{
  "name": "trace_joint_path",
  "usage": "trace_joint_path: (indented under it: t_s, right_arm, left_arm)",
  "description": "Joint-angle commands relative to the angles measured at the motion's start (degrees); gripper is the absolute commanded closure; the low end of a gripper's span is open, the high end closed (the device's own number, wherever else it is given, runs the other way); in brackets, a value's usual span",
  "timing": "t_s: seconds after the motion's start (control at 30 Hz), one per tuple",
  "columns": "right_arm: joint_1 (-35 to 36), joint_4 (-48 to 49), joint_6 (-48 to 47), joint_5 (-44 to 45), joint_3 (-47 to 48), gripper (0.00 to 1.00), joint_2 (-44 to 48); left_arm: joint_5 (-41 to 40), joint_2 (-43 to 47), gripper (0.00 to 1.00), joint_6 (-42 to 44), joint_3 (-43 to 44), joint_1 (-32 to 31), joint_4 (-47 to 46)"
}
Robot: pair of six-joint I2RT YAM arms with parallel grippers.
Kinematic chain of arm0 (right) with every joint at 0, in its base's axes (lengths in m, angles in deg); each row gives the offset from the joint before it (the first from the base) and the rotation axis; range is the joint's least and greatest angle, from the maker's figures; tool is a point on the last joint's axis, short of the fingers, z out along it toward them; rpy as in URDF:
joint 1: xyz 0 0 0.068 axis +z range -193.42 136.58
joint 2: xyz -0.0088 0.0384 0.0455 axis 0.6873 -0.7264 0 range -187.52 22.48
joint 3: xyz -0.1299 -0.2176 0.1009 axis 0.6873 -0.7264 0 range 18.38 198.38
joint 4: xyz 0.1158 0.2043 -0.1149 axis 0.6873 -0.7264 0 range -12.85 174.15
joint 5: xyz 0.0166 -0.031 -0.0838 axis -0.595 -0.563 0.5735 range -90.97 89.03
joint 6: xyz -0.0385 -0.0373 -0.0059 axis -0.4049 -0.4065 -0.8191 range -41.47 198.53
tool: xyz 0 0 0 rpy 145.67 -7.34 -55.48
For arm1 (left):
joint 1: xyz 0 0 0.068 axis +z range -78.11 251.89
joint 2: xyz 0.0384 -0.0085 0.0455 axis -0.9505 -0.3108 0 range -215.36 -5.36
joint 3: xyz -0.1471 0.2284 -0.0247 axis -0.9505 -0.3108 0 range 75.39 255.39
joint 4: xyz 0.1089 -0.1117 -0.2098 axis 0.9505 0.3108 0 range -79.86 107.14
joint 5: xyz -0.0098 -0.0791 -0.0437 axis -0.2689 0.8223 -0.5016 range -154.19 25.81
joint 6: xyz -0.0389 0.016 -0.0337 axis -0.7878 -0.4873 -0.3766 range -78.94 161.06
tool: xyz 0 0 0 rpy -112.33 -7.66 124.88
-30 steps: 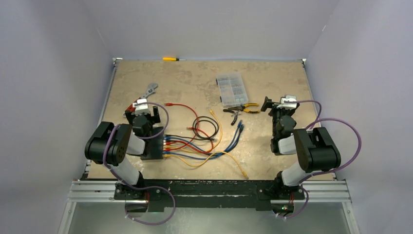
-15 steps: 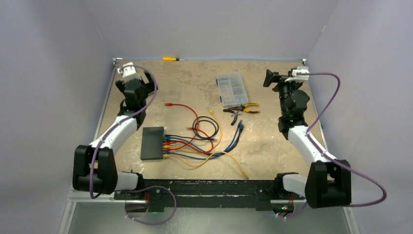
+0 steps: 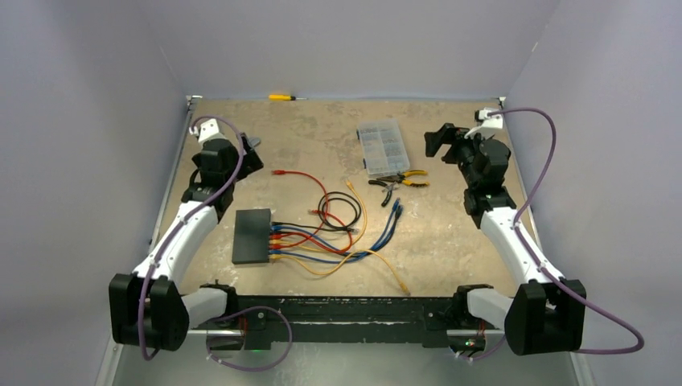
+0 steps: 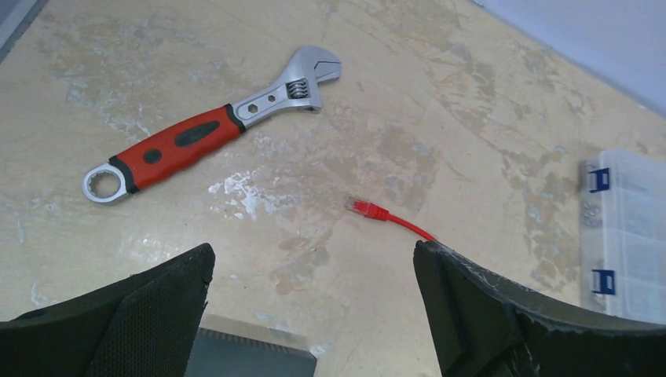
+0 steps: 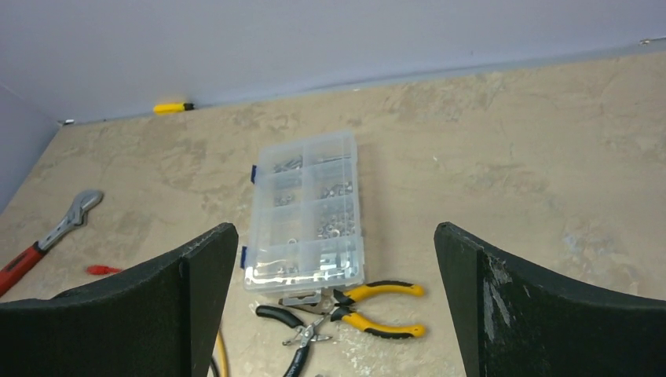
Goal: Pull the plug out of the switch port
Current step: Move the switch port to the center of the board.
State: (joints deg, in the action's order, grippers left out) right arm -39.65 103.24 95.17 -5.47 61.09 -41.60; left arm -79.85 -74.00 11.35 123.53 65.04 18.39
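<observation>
Left black gripper: jaws wide, holding nothing. Right black gripper: jaws wide, holding nothing. Flat matte-black rectangular switch untouched.

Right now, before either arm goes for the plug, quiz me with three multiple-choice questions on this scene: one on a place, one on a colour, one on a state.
1. The yellow-handled pliers lie:
A. on the table by the near end of the clear organiser box
B. inside that box
C. held in the right gripper

2. The wrench has a handle that is mainly:
A. blue
B. red
C. green

3. The left gripper and the right gripper are:
A. both shut
B. one open, one shut
C. both open and empty

Answers:
1. A: the right wrist view shows them on the table at the box's end.
2. B: the left wrist view shows a red grip with black inlay.
3. C: each wrist view shows the fingers wide apart with nothing held.
</observation>
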Motion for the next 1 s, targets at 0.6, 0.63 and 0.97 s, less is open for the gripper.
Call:
trace_joint_path:
  t_s: [0.6, 0.63, 0.97]
  right_arm:
    - [-0.6, -6.0, 16.1, -9.2, -0.6, 0.01, -6.2]
    - [-0.5, -1.8, 16.9, -10.3, -2.3, 0.01, -6.5]
    - [7.4, 4.6, 20.5, -13.9, -5.4, 0.01, -13.6]
  left_arm:
    - [2.1, 8.7, 0.01, -10.2, -8.5, 0.5, 15.8]
    - [2.2, 8.2, 0.01, -10.7, -8.5, 0.5, 16.5]
    - [6.7, 2.1, 0.01, -10.7, -10.8, 4.8, 19.3]
